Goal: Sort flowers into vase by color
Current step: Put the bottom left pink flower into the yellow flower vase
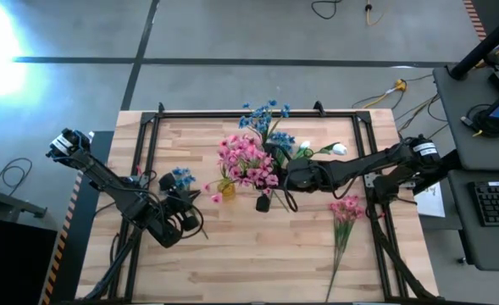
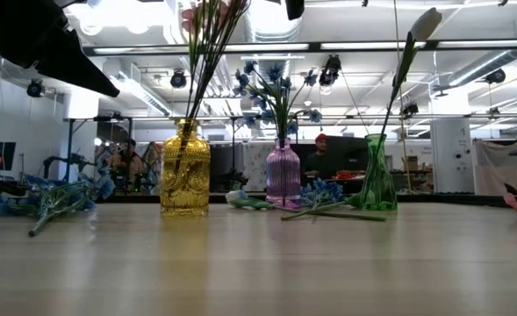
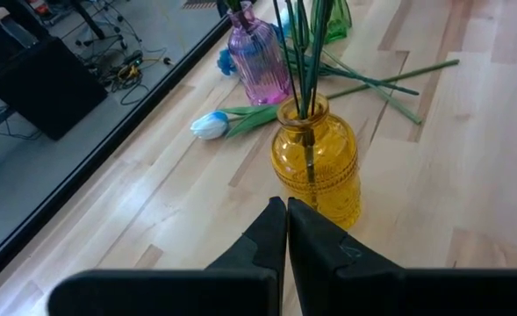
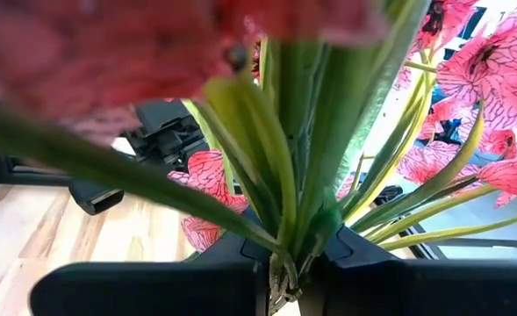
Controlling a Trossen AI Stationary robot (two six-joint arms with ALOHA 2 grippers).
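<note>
While the high view looks down on the table, the right gripper (image 1: 293, 176) sits at the centre of the frame, clenched on a pink spray (image 1: 247, 161) whose blossoms spread over the yellow vase (image 1: 226, 188). The left gripper (image 1: 184, 222) waits at lower left, closed and empty, near a blue spray (image 1: 180, 178); another pink spray (image 1: 345, 212) lies at lower right.

Seen from the low view, the yellow vase (image 2: 185, 171) stands left of centre with stems inside, the purple vase (image 2: 283, 173) at centre, the green vase (image 2: 376, 174) to its right.

From the left wrist view, its pressed-together fingers (image 3: 271, 237) point at the yellow vase (image 3: 318, 162).

From the right wrist view, green stems (image 4: 297, 211) rise from the clamped gripper (image 4: 284, 281). I judge the stems should go straight down the neck before release.
</note>
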